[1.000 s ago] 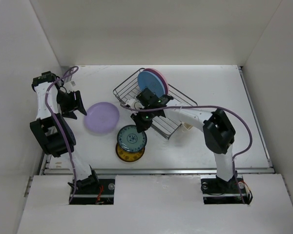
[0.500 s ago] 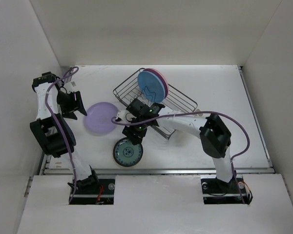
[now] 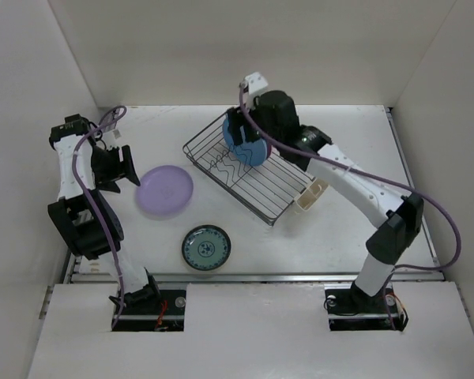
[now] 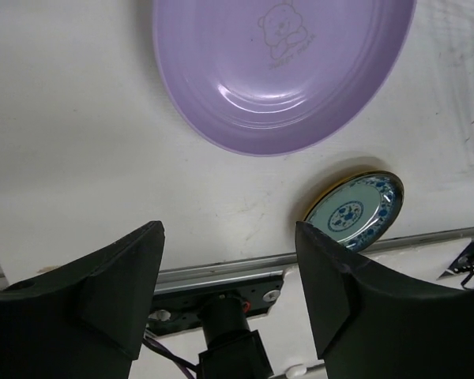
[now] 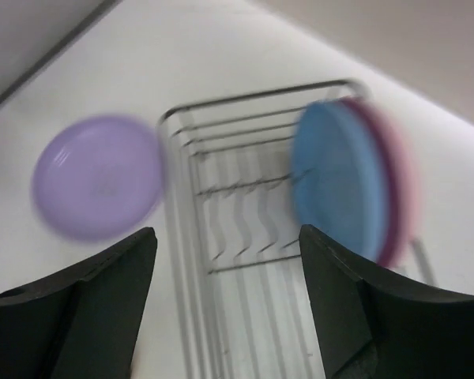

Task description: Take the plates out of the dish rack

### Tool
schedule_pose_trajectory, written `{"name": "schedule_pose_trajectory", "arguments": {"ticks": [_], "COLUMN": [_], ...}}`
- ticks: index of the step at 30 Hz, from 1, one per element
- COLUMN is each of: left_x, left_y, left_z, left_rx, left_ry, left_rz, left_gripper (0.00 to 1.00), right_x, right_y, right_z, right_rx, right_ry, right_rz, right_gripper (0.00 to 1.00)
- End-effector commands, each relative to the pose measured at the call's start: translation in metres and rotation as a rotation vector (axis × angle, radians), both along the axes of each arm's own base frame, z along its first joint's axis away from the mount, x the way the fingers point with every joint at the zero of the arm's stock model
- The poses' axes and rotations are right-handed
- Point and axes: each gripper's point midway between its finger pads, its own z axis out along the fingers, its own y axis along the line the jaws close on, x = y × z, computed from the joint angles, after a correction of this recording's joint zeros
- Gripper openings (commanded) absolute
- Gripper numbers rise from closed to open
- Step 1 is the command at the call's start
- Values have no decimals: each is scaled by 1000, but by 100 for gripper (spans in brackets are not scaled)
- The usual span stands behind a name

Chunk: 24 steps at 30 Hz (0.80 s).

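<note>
The black wire dish rack (image 3: 262,189) sits mid-table, with a light blue plate (image 3: 245,150) standing on edge at its far end. In the blurred right wrist view the blue plate (image 5: 336,181) has a pink plate (image 5: 401,197) right behind it. A lavender plate (image 3: 165,190) lies flat left of the rack. A small teal-patterned plate (image 3: 206,248) lies near the front edge. My right gripper (image 3: 245,136) hovers above the rack's far end, open and empty (image 5: 227,268). My left gripper (image 3: 126,167) hangs open and empty just left of the lavender plate (image 4: 284,71).
A cream cutlery cup (image 3: 309,197) is fixed at the rack's right end. White walls enclose the table on the left, back and right. A metal rail (image 4: 221,272) runs along the table's front edge, near the teal plate (image 4: 354,212).
My right gripper let go of the teal plate at the table's front, opened, and swung up and back over the rack's far end. The left arm barely moved.
</note>
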Motion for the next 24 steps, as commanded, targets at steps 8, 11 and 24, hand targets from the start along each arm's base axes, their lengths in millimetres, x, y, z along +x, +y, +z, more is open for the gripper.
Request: {"name": "schedule_pose_trajectory", "arguments": {"ticks": [8, 11, 24], "left_x": [-9, -1, 24], "left_y": [11, 24, 11], "left_z": [37, 63, 134], "left_rx": [140, 234, 179], "left_ry": [-138, -225, -579], "left_rz": [-41, -32, 63], "left_gripper": [100, 100, 100], "right_x": [112, 118, 129], "right_y": [-72, -70, -67], "right_z": [-24, -35, -79], "right_rx": [-48, -57, -165], "right_ry": [31, 31, 47], "right_rz": [-439, -414, -395], "right_gripper": [65, 57, 48]}}
